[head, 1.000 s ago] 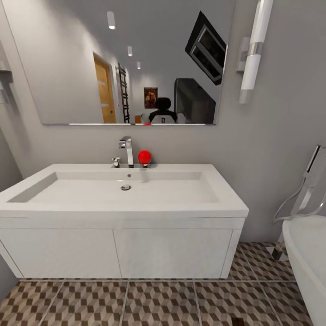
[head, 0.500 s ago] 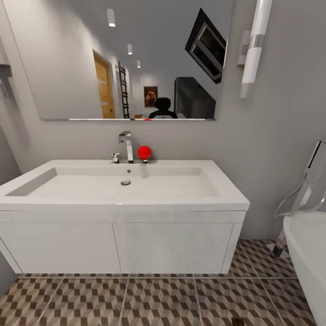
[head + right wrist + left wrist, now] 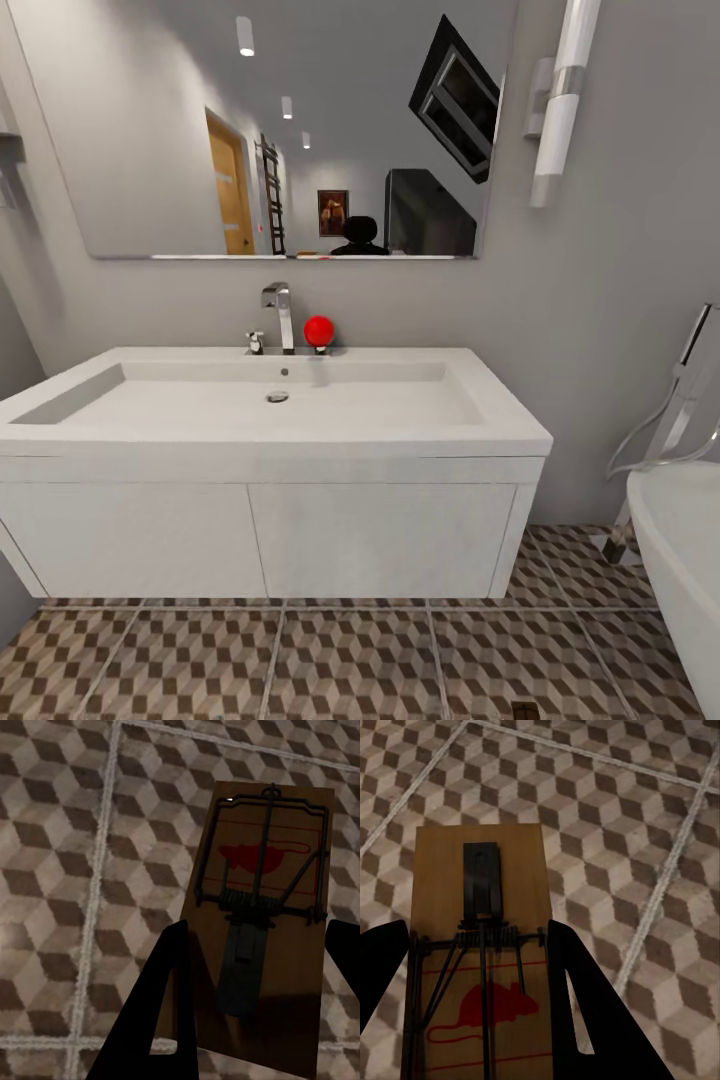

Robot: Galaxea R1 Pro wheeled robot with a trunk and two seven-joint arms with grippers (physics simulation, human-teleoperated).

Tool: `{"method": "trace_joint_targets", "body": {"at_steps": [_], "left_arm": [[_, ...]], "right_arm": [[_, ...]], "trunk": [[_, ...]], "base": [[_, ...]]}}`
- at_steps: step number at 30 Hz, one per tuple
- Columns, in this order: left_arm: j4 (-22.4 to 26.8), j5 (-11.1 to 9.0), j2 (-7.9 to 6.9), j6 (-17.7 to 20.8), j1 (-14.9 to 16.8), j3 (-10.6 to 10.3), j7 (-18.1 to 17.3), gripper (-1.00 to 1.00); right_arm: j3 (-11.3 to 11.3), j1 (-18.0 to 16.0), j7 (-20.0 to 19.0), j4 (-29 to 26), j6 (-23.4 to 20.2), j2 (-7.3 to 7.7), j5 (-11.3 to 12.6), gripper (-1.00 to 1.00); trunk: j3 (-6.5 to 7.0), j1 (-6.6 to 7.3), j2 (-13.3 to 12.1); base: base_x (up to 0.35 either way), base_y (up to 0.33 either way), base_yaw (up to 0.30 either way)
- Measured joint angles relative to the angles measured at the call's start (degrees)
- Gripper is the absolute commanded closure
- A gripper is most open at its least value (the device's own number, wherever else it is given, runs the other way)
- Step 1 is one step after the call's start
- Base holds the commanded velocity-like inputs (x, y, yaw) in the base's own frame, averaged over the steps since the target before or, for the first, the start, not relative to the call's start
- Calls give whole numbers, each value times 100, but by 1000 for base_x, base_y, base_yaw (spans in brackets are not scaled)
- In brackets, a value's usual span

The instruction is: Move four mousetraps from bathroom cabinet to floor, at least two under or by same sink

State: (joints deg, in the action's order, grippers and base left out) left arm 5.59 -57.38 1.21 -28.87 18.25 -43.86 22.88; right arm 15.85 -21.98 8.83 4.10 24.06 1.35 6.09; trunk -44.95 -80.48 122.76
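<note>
We faced the bathroom sink, a white wall-hung block with a chrome tap and a red ball behind the basin, above the bathroom floor of cube-patterned tiles; the bathtub stood at our right. Each arm carried one trap over the tiles. Our left hand pinched a mousetrap between its dark fingers, and our right hand likewise pinched a second mousetrap across its width. Neither board appeared to touch the floor. We judged the main risk to be release from height: a dropped board could bounce, flip or slide away from the sink. A second risk was placement too far out to count as next to the sink, since our base stood apart from the vanity. How high the traps hung, we could not tell.
</note>
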Motion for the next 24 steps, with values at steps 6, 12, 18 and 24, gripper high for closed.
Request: {"method": "trace_joint_targets", "body": {"at_steps": [6, 12, 18, 24], "left_arm": [[-7, -5, 30, -112, 0, -15, -8, 100], [-9, -58, 24, -126, -1, 34, -1, 100], [-16, -20, 39, -152, -1, 18, 3, 100], [-18, -9, 42, -157, -4, 10, 1, 100]], "right_arm": [[0, 0, 0, 0, 0, 0, 0, 100], [0, 0, 0, 0, 0, 0, 0, 100], [0, 0, 0, 0, 0, 0, 0, 100], [0, 0, 0, 0, 0, 0, 0, 100]], "trunk": [[0, 0, 0], [0, 0, 0], [0, 0, 0], [0, 0, 0]], "base": [[0, 0, 0], [0, 0, 0], [0, 0, 0], [15, 1, 0]]}}
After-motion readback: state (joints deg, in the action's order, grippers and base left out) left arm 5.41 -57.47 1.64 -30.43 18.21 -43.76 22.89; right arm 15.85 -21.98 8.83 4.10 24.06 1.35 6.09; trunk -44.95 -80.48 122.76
